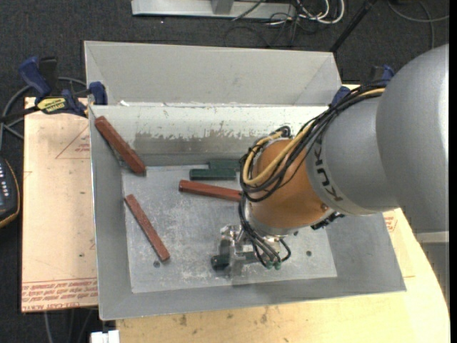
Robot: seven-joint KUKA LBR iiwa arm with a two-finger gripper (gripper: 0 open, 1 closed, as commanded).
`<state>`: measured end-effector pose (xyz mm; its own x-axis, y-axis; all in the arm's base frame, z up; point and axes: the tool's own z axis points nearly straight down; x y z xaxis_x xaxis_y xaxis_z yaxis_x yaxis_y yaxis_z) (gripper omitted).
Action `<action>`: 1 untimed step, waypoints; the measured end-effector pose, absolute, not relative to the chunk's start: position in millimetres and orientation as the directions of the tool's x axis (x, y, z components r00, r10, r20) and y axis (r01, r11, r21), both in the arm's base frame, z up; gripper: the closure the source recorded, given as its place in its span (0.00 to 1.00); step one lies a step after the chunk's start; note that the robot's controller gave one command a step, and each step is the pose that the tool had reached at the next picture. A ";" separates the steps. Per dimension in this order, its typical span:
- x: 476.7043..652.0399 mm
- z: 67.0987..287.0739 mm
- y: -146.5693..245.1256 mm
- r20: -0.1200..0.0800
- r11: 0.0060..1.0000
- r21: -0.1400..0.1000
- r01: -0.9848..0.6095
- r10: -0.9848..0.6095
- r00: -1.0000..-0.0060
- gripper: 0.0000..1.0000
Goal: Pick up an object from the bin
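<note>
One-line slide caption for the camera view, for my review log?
Pincer low near the bin front; three reddish-brown sticks and a dark green block sit farther back and left.

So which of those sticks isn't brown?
The dark green stick by the back wall. The leaning stick, the middle stick and the left stick are brown.

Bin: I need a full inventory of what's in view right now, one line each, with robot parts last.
Sticks: 3, reddish-brown; corner stick leaning in the far-left corner, left stick flat on the left floor, middle stick flat mid-floor with its right end hidden.
Block: 1, dark green, by the back wall, just behind the middle stick.
Bin: 1, grey metal, holding all of the above.
Arm: 1, grey with an orange cover and cables, reaching in from the right.
Gripper: 1, metal, low over the front floor, apart from the sticks.
</note>
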<state>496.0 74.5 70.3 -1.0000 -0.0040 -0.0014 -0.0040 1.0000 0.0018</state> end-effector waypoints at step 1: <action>513.9 222.9 80.7 -0.011 1.000 0.003 0.018 0.018 -1.000 1.00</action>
